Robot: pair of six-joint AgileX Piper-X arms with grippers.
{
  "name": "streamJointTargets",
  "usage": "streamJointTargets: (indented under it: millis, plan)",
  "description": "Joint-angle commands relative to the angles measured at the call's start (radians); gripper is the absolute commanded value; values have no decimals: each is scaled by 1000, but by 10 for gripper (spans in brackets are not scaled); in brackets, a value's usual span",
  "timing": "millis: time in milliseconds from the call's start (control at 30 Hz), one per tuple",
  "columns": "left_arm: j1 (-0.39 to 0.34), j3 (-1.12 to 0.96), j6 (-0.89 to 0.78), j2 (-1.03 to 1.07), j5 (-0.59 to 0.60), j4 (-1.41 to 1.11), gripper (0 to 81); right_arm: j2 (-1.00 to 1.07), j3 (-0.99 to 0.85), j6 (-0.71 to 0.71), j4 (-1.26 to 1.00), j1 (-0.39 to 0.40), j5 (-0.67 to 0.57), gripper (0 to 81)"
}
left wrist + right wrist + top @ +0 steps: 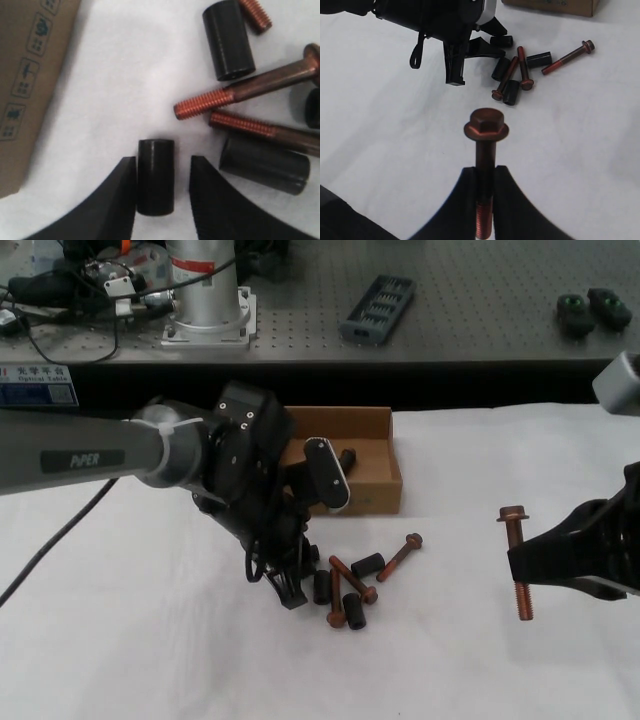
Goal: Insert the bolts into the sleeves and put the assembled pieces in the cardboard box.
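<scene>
Your cardboard box [380, 495] sits just beyond the left gripper [162, 162], open side up. That looks close enough that a finished piece would need only a short carry. A dark piece lies inside it, but you cannot tell whether it is a mated pair.

The left gripper is down at the white cloth [150, 660], at the edge of the pile. Its fingers stand apart and straddle one sleeve [156, 175] whose length runs along them. One finger looks to touch it, while cloth shows between it and the other, so nothing is clamped yet.

The right gripper [485, 172] waits well apart from the left, likely to keep the arms out of each other's way. It is closed on the shank of a bolt [486, 131], with the head above the fingers and the threaded end hanging free below. That grip leaves the tip exposed, ready to enter a sleeve.

The loose bolts [250, 90] and loose sleeves [228, 40] lie just beside the left gripper, on the side toward the right one. Another of those sleeves lies just outside one finger, so opening wider could nudge it.
</scene>
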Motion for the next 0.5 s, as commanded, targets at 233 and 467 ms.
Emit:
streamJointTargets:
  millis: [233, 467]
  plan:
    - [1, -4, 23, 31, -75, 9, 71, -10, 1, -11, -9, -7, -13, 20]
    - [-29, -12, -107, -41, -173, 116, 6, -10, -1, -11, -21, -16, -10, 20]
